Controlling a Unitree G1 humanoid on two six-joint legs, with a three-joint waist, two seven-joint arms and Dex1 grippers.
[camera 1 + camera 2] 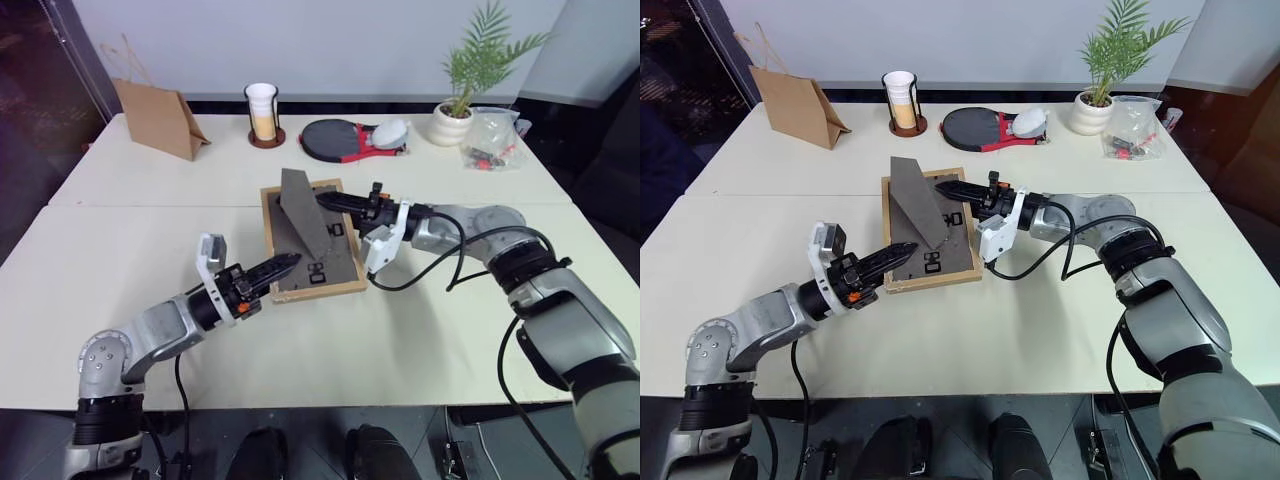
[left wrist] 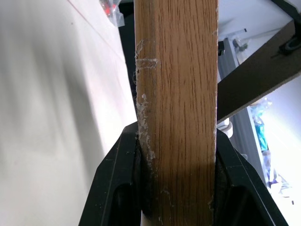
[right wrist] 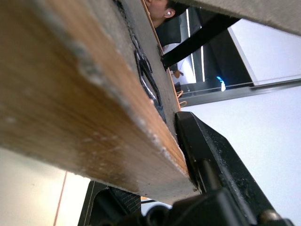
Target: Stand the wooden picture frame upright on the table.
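— Wooden picture frame (image 1: 312,242): where now?
— Above the table (image 1: 130,250), near the seam line (image 1: 150,205) across the tabletop, on the robot's side of it. Back side up, dark grey-brown, with the fold-out stand (image 1: 301,208) opened and rising from the back. Seems tilted, far edge higher, but hard to tell how much.

— And relative to the left gripper (image 1: 282,268)?
— Held by it. Fingers closed on the near left edge of the frame; in the left wrist view, light wood clamped tight between the two black fingers (image 2: 117,179).

— The right gripper (image 1: 330,199)?
— Reaching in from the right side of the frame, fingers lying across the back near the stand. In the right wrist view, one black finger (image 3: 211,155) against the back, the wooden edge between the fingers. Closed on the frame too, as far as can be seen.

— Other things around the frame?
— Beyond the frame: brown paper bag (image 1: 158,118) far left, cup in a holder (image 1: 262,112), black round thing (image 1: 336,138), potted plant (image 1: 465,85), plastic bag (image 1: 492,135) far right.
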